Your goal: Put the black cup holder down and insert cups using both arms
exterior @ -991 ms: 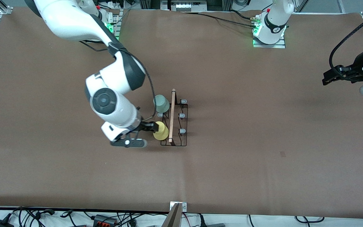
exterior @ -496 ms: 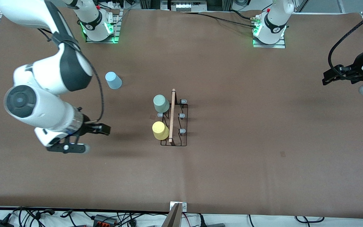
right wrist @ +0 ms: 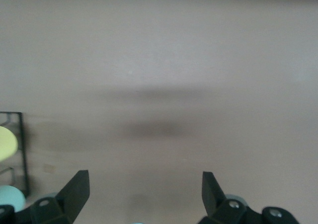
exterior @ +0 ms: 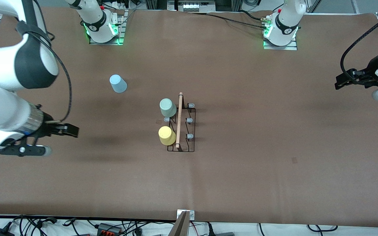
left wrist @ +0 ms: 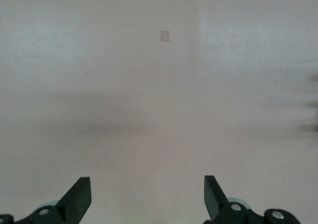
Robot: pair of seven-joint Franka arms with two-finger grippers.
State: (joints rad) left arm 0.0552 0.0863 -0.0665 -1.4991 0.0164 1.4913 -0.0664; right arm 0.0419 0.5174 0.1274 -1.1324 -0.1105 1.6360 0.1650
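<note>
The black cup holder (exterior: 178, 124) stands at the table's middle, wooden rod on top. A pale green cup (exterior: 167, 107) and a yellow cup (exterior: 166, 135) sit upside down on its pegs on the side toward the right arm's end. A light blue cup (exterior: 118, 83) stands upside down on the table, farther from the front camera. My right gripper (exterior: 72, 131) is open and empty over bare table toward the right arm's end; its wrist view (right wrist: 144, 194) shows the rack's edge (right wrist: 22, 154) and the yellow cup (right wrist: 6, 143). My left gripper (exterior: 340, 82) waits open at the left arm's end (left wrist: 147, 196).
Several pegs with grey-blue caps (exterior: 189, 120) stand bare on the rack's side toward the left arm. The arm bases (exterior: 281, 32) stand along the table's back edge. Cables and a metal bracket (exterior: 185, 216) lie at the front edge.
My right gripper let go of the yellow cup on its peg and drew back toward the right arm's end. The blue cup came into sight. The left arm has not moved.
</note>
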